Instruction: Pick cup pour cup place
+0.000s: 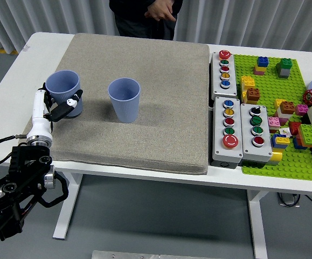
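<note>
two blue cups stood upright on the grey mat (pixel 145 108) — left hand (pixel 59 105) gripped the left cup (pixel 64 93); second cup (pixel 124 100) stood free.

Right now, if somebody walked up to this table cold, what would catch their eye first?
Probably the left hand gripping a blue cup at the left edge of the grey mat, with a second blue cup standing upright just to its right. Next, the bright green brick board and the button boxes on the table's right side.

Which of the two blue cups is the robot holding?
The left cup, near the mat's left edge; the left hand grips it. The middle cup stands free.
</note>
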You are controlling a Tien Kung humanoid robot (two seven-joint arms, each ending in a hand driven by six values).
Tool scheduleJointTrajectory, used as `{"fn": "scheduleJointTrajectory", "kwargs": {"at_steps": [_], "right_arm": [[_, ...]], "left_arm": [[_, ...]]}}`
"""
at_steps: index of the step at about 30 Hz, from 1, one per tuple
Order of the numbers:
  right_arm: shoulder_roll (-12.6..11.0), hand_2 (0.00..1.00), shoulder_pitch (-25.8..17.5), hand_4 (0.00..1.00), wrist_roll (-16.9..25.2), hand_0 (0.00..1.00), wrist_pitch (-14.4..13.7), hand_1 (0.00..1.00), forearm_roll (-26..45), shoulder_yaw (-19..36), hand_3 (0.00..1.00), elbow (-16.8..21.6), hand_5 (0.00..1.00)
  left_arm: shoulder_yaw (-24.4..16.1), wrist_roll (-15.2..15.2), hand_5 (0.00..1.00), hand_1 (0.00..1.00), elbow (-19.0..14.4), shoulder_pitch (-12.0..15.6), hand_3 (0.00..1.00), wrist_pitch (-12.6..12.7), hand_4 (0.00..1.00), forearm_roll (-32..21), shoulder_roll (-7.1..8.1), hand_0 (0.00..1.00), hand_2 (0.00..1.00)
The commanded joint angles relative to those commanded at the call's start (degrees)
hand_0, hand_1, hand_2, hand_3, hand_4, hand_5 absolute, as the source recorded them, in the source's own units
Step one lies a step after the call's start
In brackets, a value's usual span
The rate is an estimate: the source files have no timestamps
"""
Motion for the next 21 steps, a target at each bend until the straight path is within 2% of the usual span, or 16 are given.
{"fn": "scheduleJointTrajectory", "kwargs": {"at_steps": [5, 6, 17, 18, 21], "right_arm": [[0.0, 0.671, 0.0, 0.061, 0.0, 0.72, 0.0, 0.682, 0.1, -0.1, 0.617, 0.0, 0.282], [0.0, 0.671, 0.0, 0.059, 0.0, 0.721, -0.1, 0.682, 0.1, -0.1, 0.617, 0.0, 0.28], [0.0, 0.671, 0.0, 0.058, -0.1, 0.72, -0.1, 0.682, 0.2, -0.2, 0.616, 0.0, 0.282], [0.0, 0.671, 0.0, 0.058, -0.1, 0.72, -0.1, 0.682, 0.2, -0.2, 0.617, 0.0, 0.282], [0.0, 0.671, 0.0, 0.058, -0.1, 0.72, 0.0, 0.682, 0.0, -0.2, 0.617, 0.0, 0.282]], "left_arm": [[0.1, 0.2, 0.13, 0.603, 0.6, 0.2, 0.574, -1.4, 0.671, 0.7, -0.04, 0.61, 0.619], [0.1, 0.3, 0.179, 0.622, 0.6, 0.2, 0.618, -1.7, 0.717, 1.0, -0.04, 0.623, 0.635], [-1.0, 0.7, 0.195, 0.632, 0.7, 0.3, 0.641, -3.7, 0.735, 1.8, 0.06, 0.632, 0.654], [-1.1, 0.9, 0.244, 0.661, 0.7, 0.3, 0.708, -4.0, 0.77, 2.0, 0.07, 0.663, 0.698], [-1.2, 1.4, 0.244, 0.661, 0.7, 0.3, 0.708, -4.9, 0.77, 2.5, 0.12, 0.663, 0.698]]}}
